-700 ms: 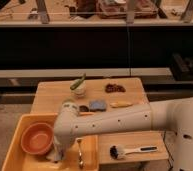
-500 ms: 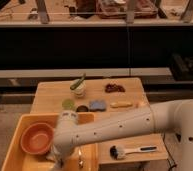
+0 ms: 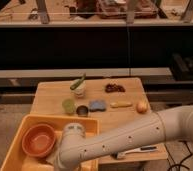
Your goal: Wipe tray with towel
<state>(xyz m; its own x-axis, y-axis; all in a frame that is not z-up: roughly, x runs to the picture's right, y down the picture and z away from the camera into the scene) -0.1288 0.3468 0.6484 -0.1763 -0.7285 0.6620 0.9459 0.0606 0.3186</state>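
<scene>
The yellow tray (image 3: 25,125) stands at the front left of the wooden table, with an orange bowl (image 3: 38,140) in its left half. My white arm reaches in from the right, and its wrist joint (image 3: 73,133) is over the middle of the tray. My gripper (image 3: 54,160) points down into the tray just right of the bowl, at the bottom edge of the view, mostly hidden by the arm. The towel is hidden, and I cannot tell whether it is under the gripper.
On the table behind the tray are a green cup (image 3: 68,105), a small dark tin (image 3: 82,110), a blue-grey pad (image 3: 97,105), a yellow item (image 3: 121,104), a round orange fruit (image 3: 142,106), a white cup with greens (image 3: 79,88) and dark red food (image 3: 114,88). A brush (image 3: 136,150) lies by the front edge.
My arm has swung towards the front of the tray, still covering part of its right half. The bowl and the table items have not moved.
</scene>
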